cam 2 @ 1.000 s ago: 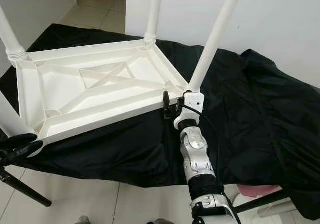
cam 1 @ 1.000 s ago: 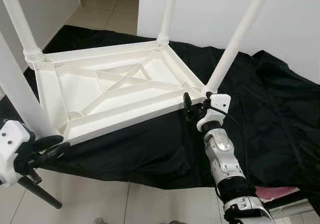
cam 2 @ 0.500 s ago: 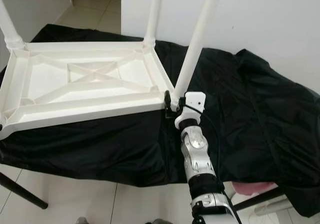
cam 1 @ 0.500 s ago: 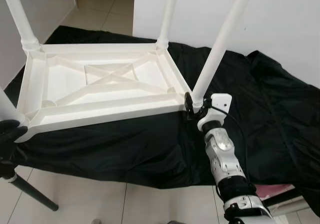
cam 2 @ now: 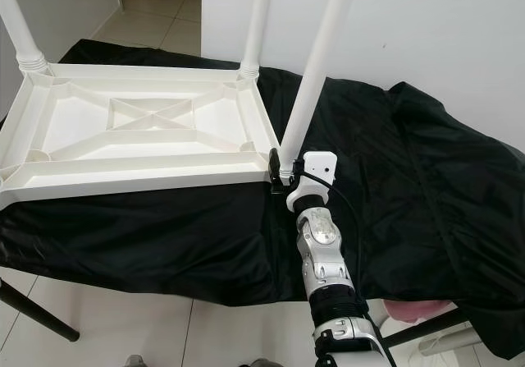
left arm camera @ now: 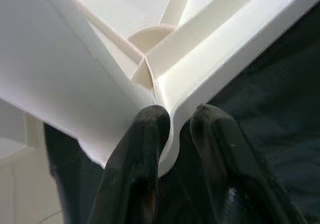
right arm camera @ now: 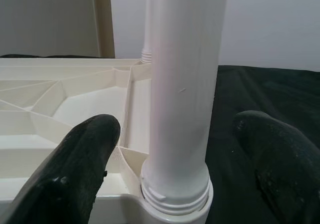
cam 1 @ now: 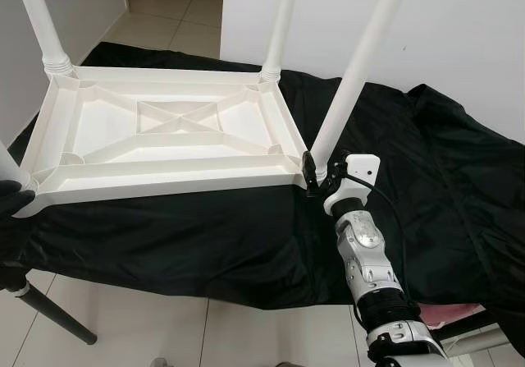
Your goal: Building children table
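The left gripper (left arm camera: 167, 129) is at the upturned table's (cam 1: 164, 129) rim at eight o'clock; the right gripper (right arm camera: 175, 149) is straddling a leg (right arm camera: 182, 83), unclenched. Probably light, stiff, slippery plastic.

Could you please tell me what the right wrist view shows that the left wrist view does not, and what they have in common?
The right wrist view shows a white leg standing upright in its corner socket, with the right claw open, one finger on each side of the leg and neither touching it. The left wrist view shows the left claw at another corner of the table's rim, its fingers slightly parted. Both show the ribbed underside of the upturned white table and the black cloth beneath it.
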Motion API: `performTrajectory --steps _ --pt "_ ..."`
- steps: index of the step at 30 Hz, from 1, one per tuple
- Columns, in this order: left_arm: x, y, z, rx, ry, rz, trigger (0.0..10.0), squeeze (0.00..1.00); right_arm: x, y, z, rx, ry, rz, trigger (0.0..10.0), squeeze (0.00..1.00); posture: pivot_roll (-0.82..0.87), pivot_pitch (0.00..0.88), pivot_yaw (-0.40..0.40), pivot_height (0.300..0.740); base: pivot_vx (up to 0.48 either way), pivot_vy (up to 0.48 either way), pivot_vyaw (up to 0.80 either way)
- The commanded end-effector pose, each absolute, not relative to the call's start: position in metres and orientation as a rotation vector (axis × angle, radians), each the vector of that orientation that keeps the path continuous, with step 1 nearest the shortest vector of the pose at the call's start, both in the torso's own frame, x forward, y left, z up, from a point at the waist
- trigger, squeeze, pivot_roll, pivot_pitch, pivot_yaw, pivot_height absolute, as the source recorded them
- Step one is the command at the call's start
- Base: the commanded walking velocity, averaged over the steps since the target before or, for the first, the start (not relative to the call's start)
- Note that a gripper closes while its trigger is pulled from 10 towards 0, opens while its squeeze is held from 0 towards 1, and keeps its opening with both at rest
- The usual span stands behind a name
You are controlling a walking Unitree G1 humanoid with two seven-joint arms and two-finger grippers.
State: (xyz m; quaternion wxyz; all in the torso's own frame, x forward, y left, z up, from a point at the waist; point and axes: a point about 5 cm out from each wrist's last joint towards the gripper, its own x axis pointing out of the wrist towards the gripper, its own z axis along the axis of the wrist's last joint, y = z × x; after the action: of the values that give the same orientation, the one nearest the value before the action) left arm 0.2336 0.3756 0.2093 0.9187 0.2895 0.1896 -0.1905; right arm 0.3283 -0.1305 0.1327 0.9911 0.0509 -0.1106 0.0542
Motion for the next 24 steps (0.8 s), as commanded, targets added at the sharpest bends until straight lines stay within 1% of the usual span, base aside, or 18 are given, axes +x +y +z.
performTrajectory --steps 1,4,6,7,8,12,13,14,17,18,21,22,23,24 --pt "0.228 0.392 0.2 0.636 0.473 -0.251 10.0 0.0 0.328 -0.132 0.131 0.112 -0.22 0.111 10.0 0.0 0.09 0.0 -0.111 0.74 0.0 0.0 0.0" --pt "0.227 0.396 0.2 0.645 0.488 -0.237 10.0 0.0 0.328 -0.131 0.132 0.114 -0.221 0.122 10.0 0.0 0.09 0.0 -0.111 0.74 0.0 0.0 0.0" --pt "0.225 0.412 0.206 0.742 0.505 -0.161 10.0 0.0 0.329 -0.127 0.132 0.114 -0.219 0.136 10.0 0.0 0.1 0.0 -0.117 0.74 0.0 0.0 0.0" --pt "0.225 0.417 0.209 0.77 0.505 -0.136 10.0 0.0 0.329 -0.126 0.132 0.114 -0.218 0.138 10.0 0.0 0.1 0.0 -0.117 0.74 0.0 0.0 0.0" --pt "0.225 0.417 0.209 0.77 0.505 -0.136 10.0 0.0 0.329 -0.126 0.132 0.114 -0.218 0.138 10.0 0.0 0.1 0.0 -0.117 0.74 0.0 0.0 0.0" --pt "0.224 0.446 0.228 0.833 0.499 0.068 10.0 0.0 0.331 -0.123 0.132 0.112 -0.214 0.153 10.0 0.0 0.11 0.0 -0.123 0.74 0.0 0.0 0.0" --pt "0.224 0.446 0.228 0.833 0.499 0.068 10.0 0.0 0.331 -0.123 0.132 0.112 -0.214 0.153 10.0 0.0 0.11 0.0 -0.123 0.74 0.0 0.0 0.0" --pt "0.226 0.45 0.233 0.838 0.474 0.122 10.0 0.0 0.332 -0.123 0.132 0.112 -0.215 0.154 10.0 0.0 0.12 0.0 -0.123 0.74 0.0 0.0 0.0" --pt "0.227 0.452 0.236 0.836 0.456 0.156 10.0 0.0 0.332 -0.123 0.133 0.112 -0.216 0.154 10.0 0.0 0.12 0.0 -0.123 0.74 0.0 0.0 0.0" --pt "0.231 0.453 0.239 0.844 0.43 0.194 10.0 0.0 0.332 -0.123 0.133 0.112 -0.217 0.155 10.0 0.0 0.11 0.0 -0.122 0.74 0.0 0.0 0.0" --pt "0.237 0.451 0.241 0.847 0.392 0.226 10.0 0.0 0.332 -0.123 0.133 0.114 -0.217 0.155 10.0 0.0 0.11 0.0 -0.122 0.74 0.0 0.0 0.0" --pt "0.245 0.448 0.243 0.809 0.335 0.255 10.0 0.0 0.332 -0.123 0.132 0.114 -0.216 0.155 10.0 0.0 0.11 0.0 -0.122 0.74 0.0 0.0 0.0" --pt "0.245 0.448 0.243 0.809 0.335 0.255 10.0 0.0 0.332 -0.123 0.132 0.114 -0.216 0.155 10.0 0.0 0.11 0.0 -0.122 0.74 0.0 0.0 0.0" --pt "0.256 0.441 0.245 0.759 0.264 0.262 10.0 0.0 0.33 -0.123 0.13 0.117 -0.214 0.155 10.0 0.0 0.11 0.0 -0.12 0.74 0.0 0.0 0.0"
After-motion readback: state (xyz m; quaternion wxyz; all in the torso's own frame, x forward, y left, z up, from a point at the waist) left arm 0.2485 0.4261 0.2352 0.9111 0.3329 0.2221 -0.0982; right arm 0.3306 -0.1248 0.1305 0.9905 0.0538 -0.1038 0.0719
